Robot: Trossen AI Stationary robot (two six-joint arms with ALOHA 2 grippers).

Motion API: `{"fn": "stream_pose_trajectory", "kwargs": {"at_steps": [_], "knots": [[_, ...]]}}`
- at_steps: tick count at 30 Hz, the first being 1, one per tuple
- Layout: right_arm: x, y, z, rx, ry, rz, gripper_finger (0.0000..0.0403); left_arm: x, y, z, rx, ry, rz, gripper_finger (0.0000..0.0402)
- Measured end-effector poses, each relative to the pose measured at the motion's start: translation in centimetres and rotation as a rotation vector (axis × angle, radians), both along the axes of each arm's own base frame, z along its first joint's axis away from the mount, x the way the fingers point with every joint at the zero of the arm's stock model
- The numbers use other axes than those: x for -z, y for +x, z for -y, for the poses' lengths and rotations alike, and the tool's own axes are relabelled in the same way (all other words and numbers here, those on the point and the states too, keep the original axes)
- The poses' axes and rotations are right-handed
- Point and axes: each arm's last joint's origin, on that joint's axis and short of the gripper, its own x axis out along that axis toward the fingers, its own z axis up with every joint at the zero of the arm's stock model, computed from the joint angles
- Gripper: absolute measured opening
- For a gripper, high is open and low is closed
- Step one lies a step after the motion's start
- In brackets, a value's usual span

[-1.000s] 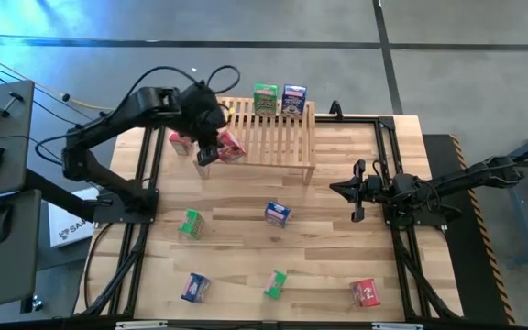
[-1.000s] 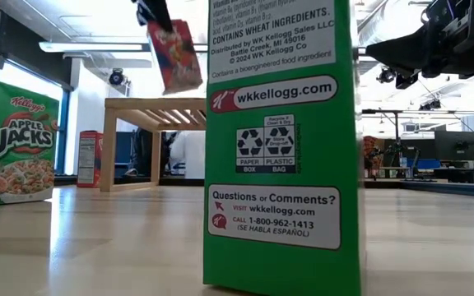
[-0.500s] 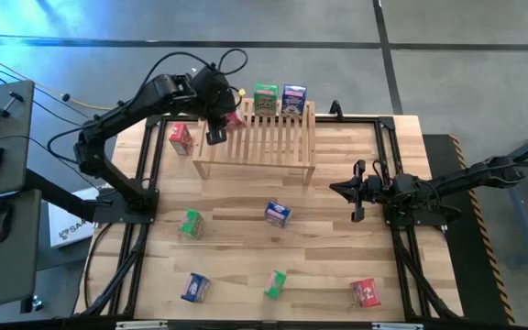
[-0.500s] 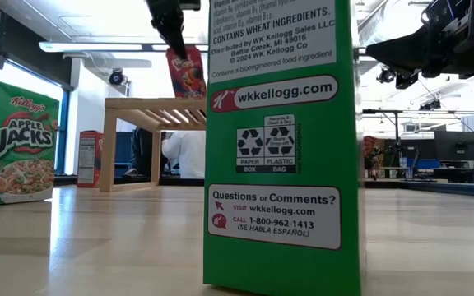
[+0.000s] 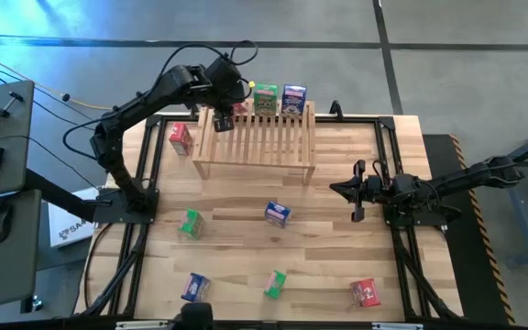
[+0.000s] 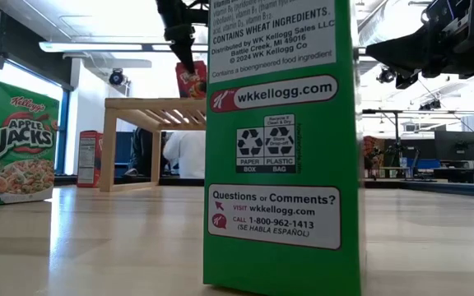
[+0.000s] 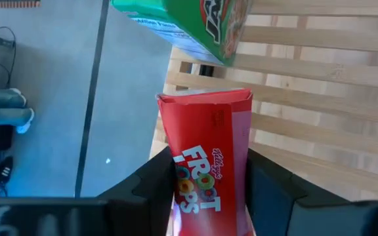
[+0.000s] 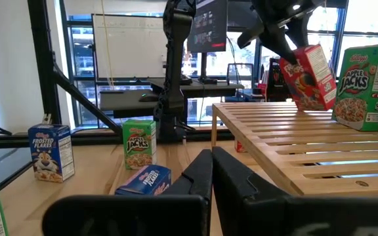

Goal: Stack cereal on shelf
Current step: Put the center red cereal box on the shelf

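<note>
Gripping a tilted red Froot Loops cereal box [image 7: 209,154], the left gripper [image 7: 209,190] holds it over the light-wood slatted shelf [image 5: 262,139], beside a green cereal box [image 5: 265,98]. The right gripper [image 5: 357,192] waits closed.

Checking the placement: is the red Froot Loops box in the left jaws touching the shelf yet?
Cannot tell. In the right wrist view the tilted red box, in the left gripper, reaches the shelf slats; no gap or contact shows.

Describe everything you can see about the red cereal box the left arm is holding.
The red cereal box is a small cardboard Froot Loops carton with white lettering. The left gripper clamps its sides between two dark fingers. It hangs tilted over the back-left corner of the shelf, beside the green box standing there. In the right wrist view its bottom edge seems to reach the slats.
</note>
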Motion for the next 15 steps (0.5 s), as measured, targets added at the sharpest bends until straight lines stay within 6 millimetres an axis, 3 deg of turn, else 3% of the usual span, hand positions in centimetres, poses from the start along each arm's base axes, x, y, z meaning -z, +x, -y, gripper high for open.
{"fn": "stream_pose_trajectory", "kwargs": {"at_steps": [8, 15], "knots": [[0.00, 0.00, 0.00, 0.000, 0.000, 0.000, 0.0000, -0.25, -0.09, 0.27, -0.002, 0.014, -0.001, 0.0206], [0.00, 0.00, 0.00, 0.000, 0.000, 0.000, 0.0000, -0.46, 0.03, -0.06, -0.009, 0.074, -0.005, 0.0215]]}}
